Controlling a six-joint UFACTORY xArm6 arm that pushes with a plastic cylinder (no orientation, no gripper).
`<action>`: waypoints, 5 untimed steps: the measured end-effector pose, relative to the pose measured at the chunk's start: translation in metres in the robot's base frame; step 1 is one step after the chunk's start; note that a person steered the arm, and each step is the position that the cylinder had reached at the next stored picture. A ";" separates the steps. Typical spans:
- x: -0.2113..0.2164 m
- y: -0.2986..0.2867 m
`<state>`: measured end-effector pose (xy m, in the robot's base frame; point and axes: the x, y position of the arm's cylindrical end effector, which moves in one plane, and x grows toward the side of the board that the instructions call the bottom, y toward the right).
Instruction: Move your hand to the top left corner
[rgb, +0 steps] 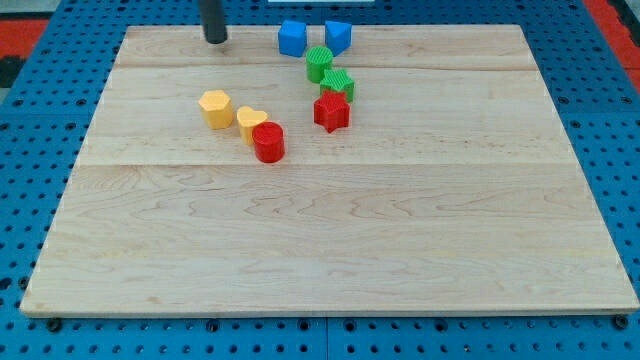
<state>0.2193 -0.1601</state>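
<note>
My tip (216, 40) is the lower end of a dark rod that comes in from the view's top. It rests on the wooden board (330, 250) near its top edge, left of centre. It touches no block. The nearest blocks are a blue block (292, 38) to its right and a yellow block (215, 108) below it. The board's top left corner (130, 30) lies to the tip's left.
A second blue block (338, 37) sits right of the first. Below them are a green cylinder (319, 63), a green block (338, 84) and a red star (332, 112). A yellow heart (250, 123) touches a red cylinder (268, 142). Blue pegboard surrounds the board.
</note>
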 end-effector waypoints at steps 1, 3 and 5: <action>0.001 -0.020; 0.001 -0.028; 0.001 -0.033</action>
<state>0.2200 -0.1927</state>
